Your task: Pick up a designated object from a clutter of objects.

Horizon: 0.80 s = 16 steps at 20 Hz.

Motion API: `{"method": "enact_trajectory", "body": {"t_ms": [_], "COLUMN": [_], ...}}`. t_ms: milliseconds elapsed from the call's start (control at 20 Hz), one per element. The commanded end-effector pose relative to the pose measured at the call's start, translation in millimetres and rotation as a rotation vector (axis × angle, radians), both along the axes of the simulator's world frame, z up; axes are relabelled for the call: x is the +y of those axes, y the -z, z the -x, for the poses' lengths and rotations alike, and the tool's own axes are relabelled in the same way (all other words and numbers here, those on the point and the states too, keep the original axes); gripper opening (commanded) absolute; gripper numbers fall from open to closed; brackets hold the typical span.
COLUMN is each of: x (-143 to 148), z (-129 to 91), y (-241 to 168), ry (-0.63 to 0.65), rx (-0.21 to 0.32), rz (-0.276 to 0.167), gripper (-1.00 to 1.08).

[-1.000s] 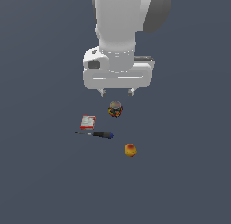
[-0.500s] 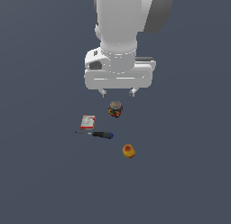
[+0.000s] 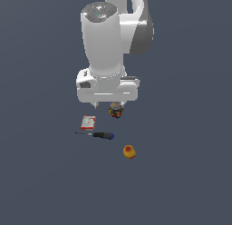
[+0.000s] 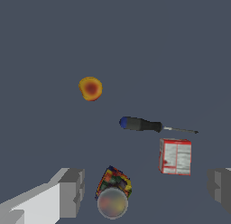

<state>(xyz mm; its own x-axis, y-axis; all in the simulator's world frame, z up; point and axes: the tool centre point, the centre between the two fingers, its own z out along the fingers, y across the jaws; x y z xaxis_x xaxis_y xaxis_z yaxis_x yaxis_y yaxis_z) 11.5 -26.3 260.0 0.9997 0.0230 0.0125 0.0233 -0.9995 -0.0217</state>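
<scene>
Red-and-white box lies flat on the counter, off toward the exterior view's left of the spread, empty hand, which hangs above the jar, with the screwdriver just beside the box.

Jar top visible between fingers; fingers cut off at wrist view edge.
</scene>
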Motion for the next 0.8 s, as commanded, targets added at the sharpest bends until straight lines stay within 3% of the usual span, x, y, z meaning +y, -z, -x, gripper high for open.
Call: {"method": "enact_trajectory", "body": {"t_ms": [0, 750], "x": [-15, -110], "z": [2, 50], "y": [22, 161], "ry": [0.006, 0.051], "rx": [0.001, 0.008], "rz": [-0.002, 0.01], "gripper": [1.0, 1.0]}}
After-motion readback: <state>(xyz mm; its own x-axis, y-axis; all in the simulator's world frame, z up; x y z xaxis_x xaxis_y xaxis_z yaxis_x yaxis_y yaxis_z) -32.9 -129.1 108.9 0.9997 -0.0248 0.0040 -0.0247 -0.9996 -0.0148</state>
